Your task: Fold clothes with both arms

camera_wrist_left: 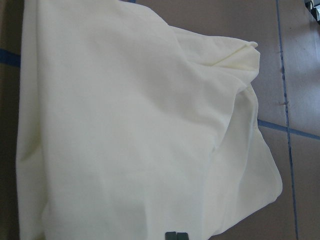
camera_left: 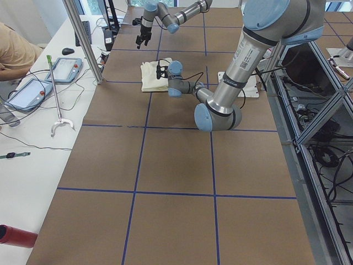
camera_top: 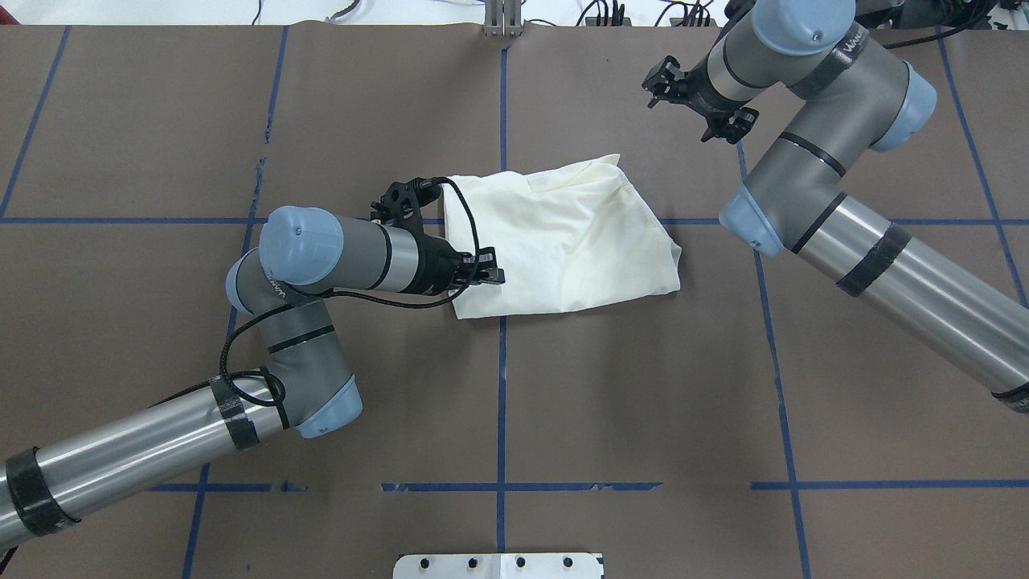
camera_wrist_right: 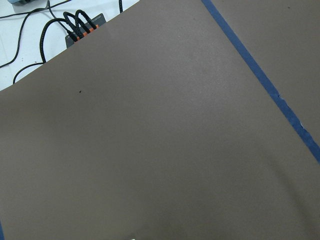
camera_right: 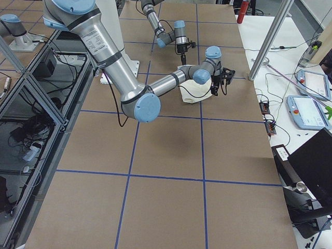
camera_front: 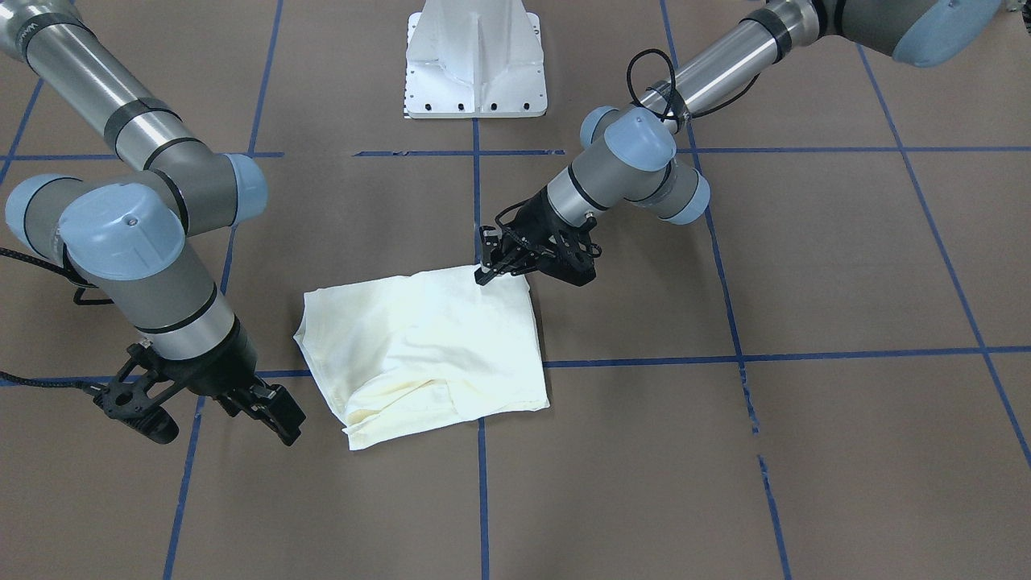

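Front-facing view: the T-shirt (camera_front: 427, 346) lies folded into a rough rectangle at the centre of the table (camera_front: 805, 451), a matt brown sheet gridded with blue tape. The fabric is plain cream, soft and lightly creased, with layered edges at the near corner. The left gripper (camera_front: 486, 276) rests on the far corner of the cloth with its fingers drawn together; whether fabric is pinched between them cannot be determined. The right gripper (camera_front: 262, 412) hangs just beside the opposite side of the garment, clear of it and holding nothing. A white pedestal base (camera_front: 475, 60) stands behind. Overhead view: the garment straddles the central tape line, and the left arm's black cable loops over its edge. Left side view: a person's sleeve (camera_left: 14, 49) and two control pendants (camera_left: 49, 77) appear on a white bench beside the table. Right side view: the near arm's wrist partly hides the garment. Left wrist view: smooth cloth fills the frame, ending in a rounded folded corner; two dark pads (camera_wrist_left: 172, 236) sit closed at the bottom edge. Right wrist view: bare brown surface, one diagonal tape strip and black cables (camera_wrist_right: 75, 27); no fingers enter the frame, consistent with spread jaws.
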### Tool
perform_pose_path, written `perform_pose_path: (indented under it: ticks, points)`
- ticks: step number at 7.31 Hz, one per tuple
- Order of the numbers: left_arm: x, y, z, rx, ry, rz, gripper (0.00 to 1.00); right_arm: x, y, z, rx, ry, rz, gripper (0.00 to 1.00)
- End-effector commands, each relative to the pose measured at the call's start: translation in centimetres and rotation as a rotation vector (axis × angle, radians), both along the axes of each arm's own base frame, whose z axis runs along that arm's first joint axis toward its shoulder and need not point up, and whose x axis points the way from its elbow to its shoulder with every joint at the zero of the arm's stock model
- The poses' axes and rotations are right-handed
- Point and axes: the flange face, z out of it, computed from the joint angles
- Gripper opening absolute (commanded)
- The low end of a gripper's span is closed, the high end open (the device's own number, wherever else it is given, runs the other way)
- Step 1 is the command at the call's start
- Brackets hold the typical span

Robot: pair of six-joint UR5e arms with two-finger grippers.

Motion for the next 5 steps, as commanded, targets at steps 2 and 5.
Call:
perform_pose_path:
  ticks: [2, 5]
  points:
    - [-0.5, -1.0, 3.1, 0.022, -0.057, -0.005, 0.00, 0.3, -0.1, -0.1, -0.001, -0.006, -0.004, 1.00]
    - [-3.8, -3.3, 4.7, 0.001, -0.066, 0.017, 0.00, 0.4, -0.1, -0.6, 0.001, -0.011, -0.003, 1.00]
